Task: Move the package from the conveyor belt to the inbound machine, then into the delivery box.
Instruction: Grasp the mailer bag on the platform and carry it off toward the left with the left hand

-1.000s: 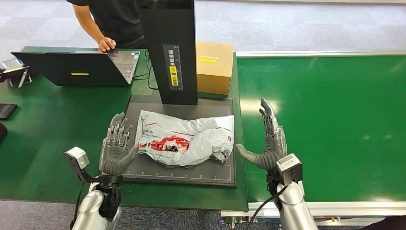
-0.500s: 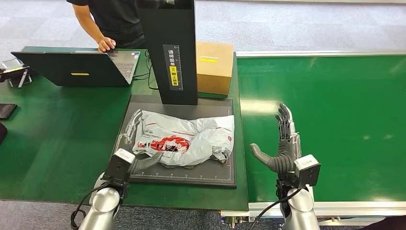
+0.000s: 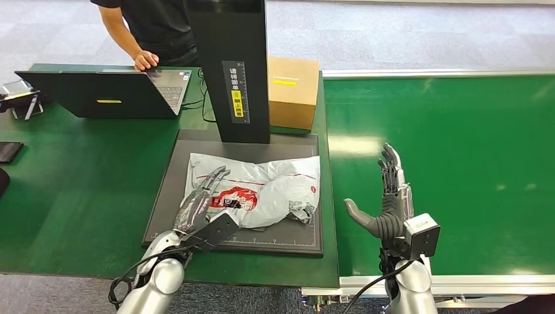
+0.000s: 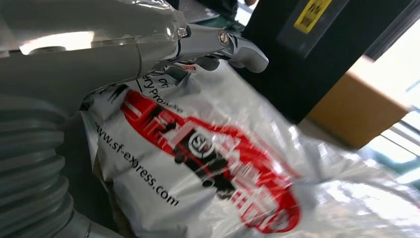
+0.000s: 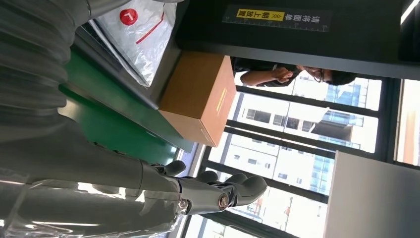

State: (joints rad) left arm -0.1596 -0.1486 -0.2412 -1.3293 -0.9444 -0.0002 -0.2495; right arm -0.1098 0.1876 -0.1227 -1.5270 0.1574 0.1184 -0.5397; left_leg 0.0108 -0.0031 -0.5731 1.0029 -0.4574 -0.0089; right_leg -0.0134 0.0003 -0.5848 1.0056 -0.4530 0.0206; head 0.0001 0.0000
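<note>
A crumpled white and red package [image 3: 262,190] is seen lying on the dark platform of the inbound machine [image 3: 170,190], centre frame. The left hand [image 3: 199,203] is laid on the package's left end, fingers extended close together. At lower right, the right hand [image 3: 387,203] is held upright above the green conveyor belt [image 3: 471,150], fingers spread, holding nothing.
</note>
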